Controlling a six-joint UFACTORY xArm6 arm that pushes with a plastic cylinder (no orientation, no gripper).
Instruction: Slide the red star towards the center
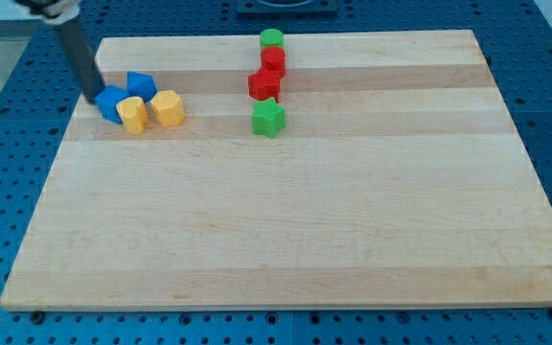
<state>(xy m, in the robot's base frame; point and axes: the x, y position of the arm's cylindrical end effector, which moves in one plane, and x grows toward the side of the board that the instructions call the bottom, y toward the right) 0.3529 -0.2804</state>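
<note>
Red star [264, 84] lies flat, facing unclear; my tip [98, 97] touches blue block [112, 103].

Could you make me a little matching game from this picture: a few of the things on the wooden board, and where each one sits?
Things:
1. green cylinder block
2. green star block
3. red star block
4. my tip

Places:
A. against the blue block at the view's left
B. nearest the board's top edge
C. lowest of the middle column
D. just above the green star

Pairs: 1-B, 2-C, 3-D, 4-A
</note>
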